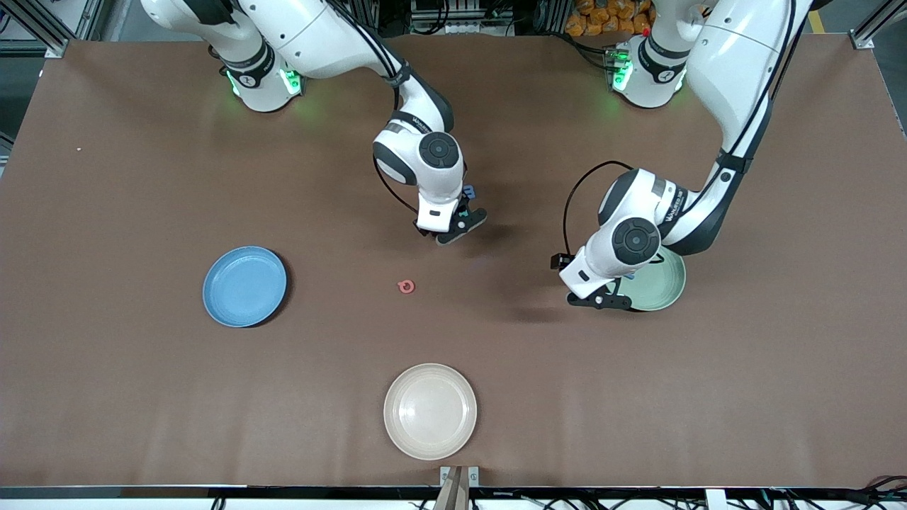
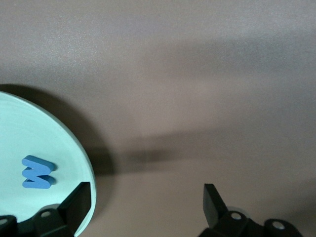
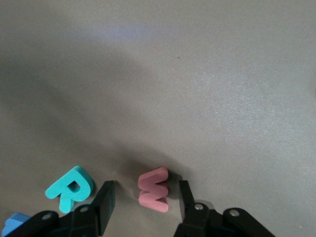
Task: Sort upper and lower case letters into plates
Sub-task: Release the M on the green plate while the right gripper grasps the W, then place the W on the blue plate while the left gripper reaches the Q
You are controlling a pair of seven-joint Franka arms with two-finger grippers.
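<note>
My right gripper [image 3: 145, 195] is down at the table with its fingers [image 3: 104, 200] open on either side of a pink letter W [image 3: 154, 189], a gap showing on both sides. A teal R [image 3: 70, 188] and a blue letter [image 3: 12, 222] lie just beside it. In the front view this gripper [image 1: 460, 221] is at mid-table, with the blue letter [image 1: 468, 191] by the wrist. Another pink letter [image 1: 406, 286] lies alone nearer the front camera. My left gripper [image 2: 146, 190] is open and empty over the rim of the mint plate [image 2: 34, 133], which holds a blue letter [image 2: 37, 172]. The blue plate [image 1: 244, 286] looks empty.
A cream-beige plate [image 1: 430, 411] sits near the table's front edge at the middle. The left arm's wrist [image 1: 623, 241] covers part of the mint plate [image 1: 669, 283] in the front view.
</note>
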